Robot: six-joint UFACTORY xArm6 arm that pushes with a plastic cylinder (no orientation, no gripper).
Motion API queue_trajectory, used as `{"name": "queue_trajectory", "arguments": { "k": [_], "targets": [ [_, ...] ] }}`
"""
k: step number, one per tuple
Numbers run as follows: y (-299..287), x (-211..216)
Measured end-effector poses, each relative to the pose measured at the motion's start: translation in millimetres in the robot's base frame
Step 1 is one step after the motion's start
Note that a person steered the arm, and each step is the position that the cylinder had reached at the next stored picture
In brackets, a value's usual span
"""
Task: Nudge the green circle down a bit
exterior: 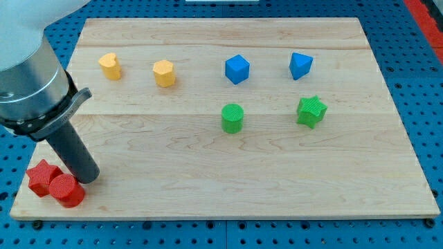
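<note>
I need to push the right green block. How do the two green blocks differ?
The green circle is a round cylinder; the green star has points. The circle lies toward the view's left, under the blue cube; the star lies right, slightly higher. Both are green and untouched; my tip is far left by the red blocks.

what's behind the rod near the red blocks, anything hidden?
My tip sits at the board's lower left, just right of the red star and above the red cylinder. The rod and arm housing cover bare wood there; whether anything lies under them cannot be seen.

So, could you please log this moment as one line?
my tip: beside red blocks, view's bottom left | green circle: untouched, mid-board
</note>
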State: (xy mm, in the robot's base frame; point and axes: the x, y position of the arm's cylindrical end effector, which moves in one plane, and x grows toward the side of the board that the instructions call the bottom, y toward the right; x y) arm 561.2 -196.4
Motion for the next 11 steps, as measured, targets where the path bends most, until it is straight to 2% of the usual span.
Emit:
{"name": "queue_trajectory", "arguments": {
  "k": [1, 3, 4, 5, 6, 7, 8, 11],
  "targets": [
    [29.5, -12.9],
    [37.1, -99.8],
    [69.7, -147.1],
    [122.3, -171.3],
    [184.8, -168.3],
    [223.2, -153.9],
    [226.5, -133.3],
    [137.2, -122.9]
  ]
}}
